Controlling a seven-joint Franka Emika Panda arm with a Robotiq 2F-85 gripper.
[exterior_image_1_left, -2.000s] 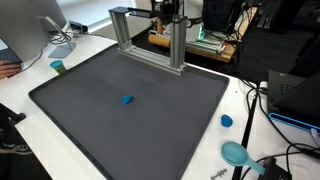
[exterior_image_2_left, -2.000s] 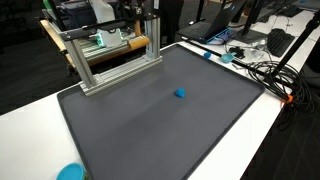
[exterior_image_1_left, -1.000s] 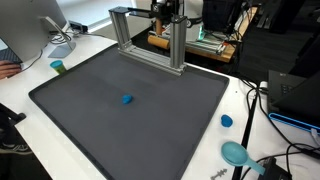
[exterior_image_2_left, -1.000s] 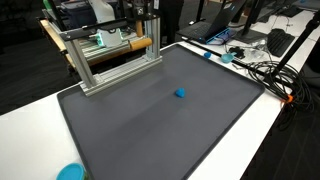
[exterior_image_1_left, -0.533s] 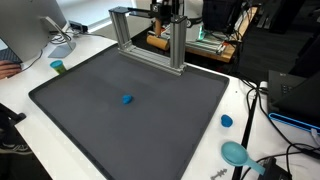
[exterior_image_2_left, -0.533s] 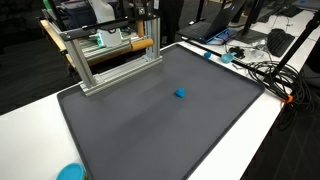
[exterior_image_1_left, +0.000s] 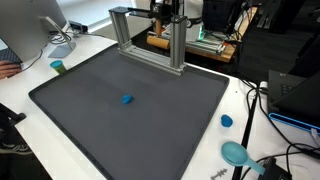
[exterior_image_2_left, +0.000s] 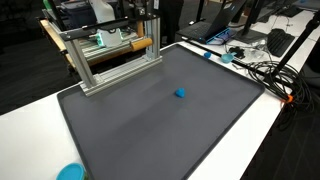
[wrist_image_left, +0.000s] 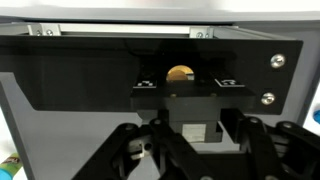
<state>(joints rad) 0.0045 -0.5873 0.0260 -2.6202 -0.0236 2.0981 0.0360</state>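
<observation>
My gripper (exterior_image_1_left: 165, 12) hangs at the back of the table, just above the aluminium frame (exterior_image_1_left: 148, 48); it also shows in an exterior view (exterior_image_2_left: 141, 14) over the same frame (exterior_image_2_left: 112, 55). In the wrist view the gripper (wrist_image_left: 200, 140) has its dark linkages spread wide apart and holds an orange roller by its black mount. It faces a black panel (wrist_image_left: 90, 75) with marker tags and an orange round end (wrist_image_left: 180, 73). A small blue object (exterior_image_1_left: 127, 99) lies far from the gripper in the middle of the dark mat (exterior_image_1_left: 90, 120), and shows in both exterior views (exterior_image_2_left: 180, 93).
A blue cap (exterior_image_1_left: 226, 121) and a teal bowl (exterior_image_1_left: 236, 153) sit on the white table edge. A green cup (exterior_image_1_left: 58, 67) stands beside a monitor (exterior_image_1_left: 35, 30). Cables (exterior_image_2_left: 262, 70) lie along one side, and a teal dish (exterior_image_2_left: 70, 172) sits at the near corner.
</observation>
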